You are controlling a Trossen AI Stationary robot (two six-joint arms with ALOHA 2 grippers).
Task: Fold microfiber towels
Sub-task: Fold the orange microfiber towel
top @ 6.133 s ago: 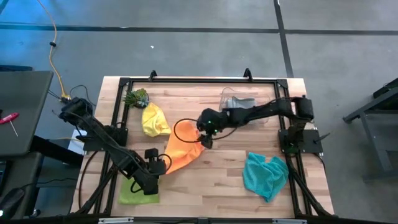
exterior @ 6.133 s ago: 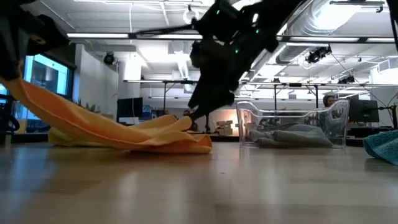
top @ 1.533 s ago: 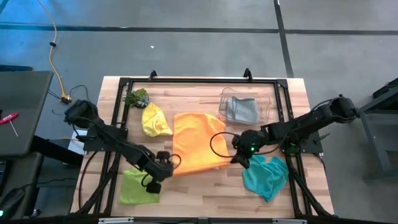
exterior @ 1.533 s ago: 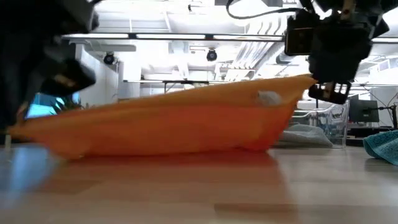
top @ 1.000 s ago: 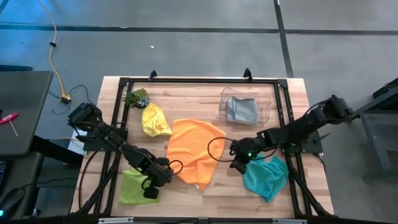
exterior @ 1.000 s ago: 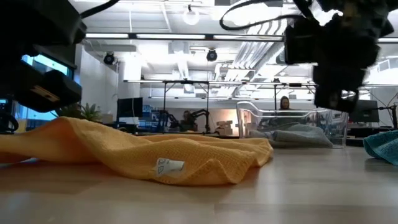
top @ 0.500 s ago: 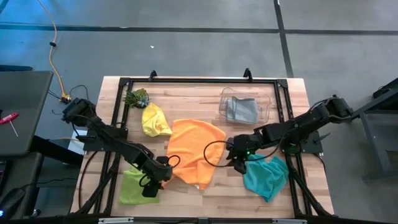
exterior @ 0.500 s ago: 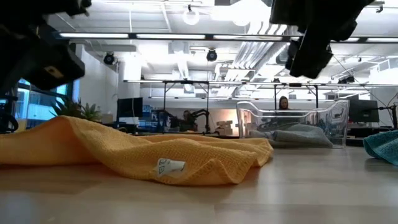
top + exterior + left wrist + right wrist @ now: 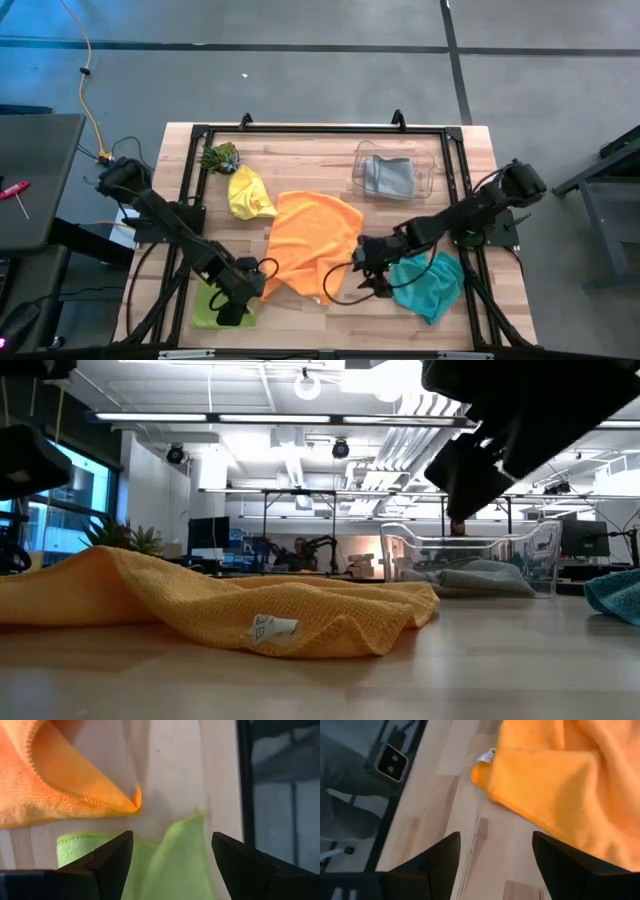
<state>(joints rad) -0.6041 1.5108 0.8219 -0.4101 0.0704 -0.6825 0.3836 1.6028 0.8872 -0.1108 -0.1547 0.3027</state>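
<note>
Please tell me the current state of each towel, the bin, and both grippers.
orange towel: spread loosely, rumpled, not folded
yellow towel: crumpled
lime green towel: flat, partly under the left gripper
teal towel: crumpled
grey towel: lying in the bin
clear bin: upright
left gripper: open, empty
right gripper: open, empty

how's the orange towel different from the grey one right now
The orange towel lies spread loosely on the bare table mid-table; the grey towel sits inside the clear bin at the far edge. The orange one covers much more area and is rumpled with an uneven outline; the grey one looks compact and roughly square. Neither is held by an end effector.
</note>
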